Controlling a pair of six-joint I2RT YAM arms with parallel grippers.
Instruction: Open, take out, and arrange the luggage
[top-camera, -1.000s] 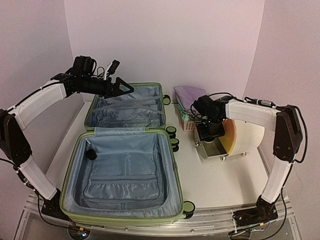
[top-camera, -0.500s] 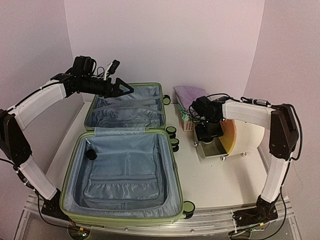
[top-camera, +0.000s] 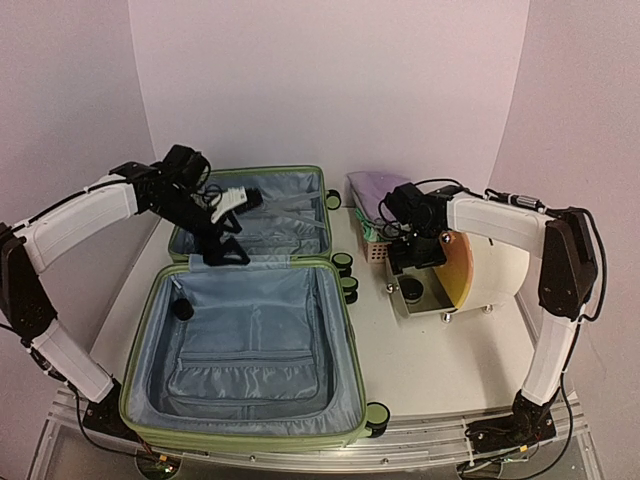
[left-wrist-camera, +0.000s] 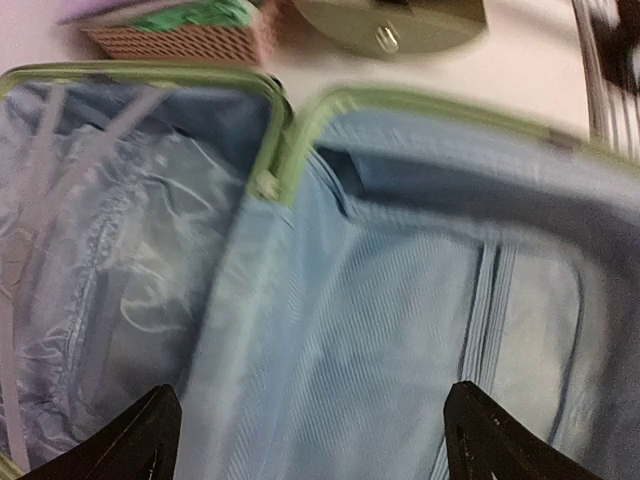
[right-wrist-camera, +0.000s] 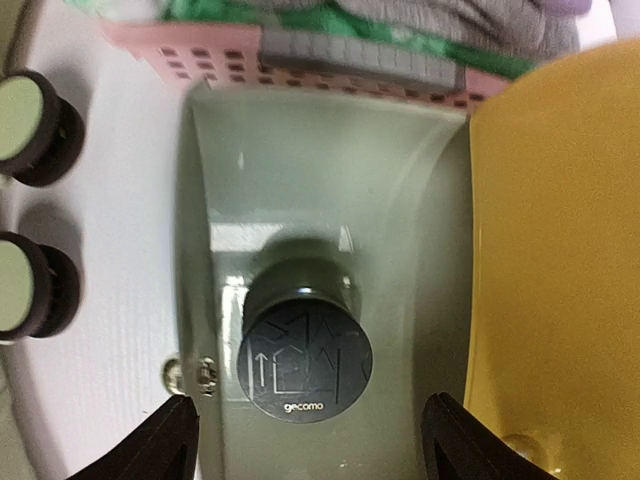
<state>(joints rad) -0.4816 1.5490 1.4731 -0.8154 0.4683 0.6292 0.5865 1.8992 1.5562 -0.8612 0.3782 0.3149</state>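
Since the left claw (top-camera: 232, 226) gapes wide and empty over the luggage (top-camera: 250, 330) hinge, aim it straight down on the small black piece (top-camera: 182, 309) inside — right claw (right-wrist-camera: 310, 440) likewise wide, empty.

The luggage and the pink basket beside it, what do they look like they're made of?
The luggage shell looks like hard moulded plastic, light green, with a smooth rigid rim. Its lining looks like woven grey-blue fabric, creased and stitched. The pink basket seems to be matte plastic, judging by its moulded slots.
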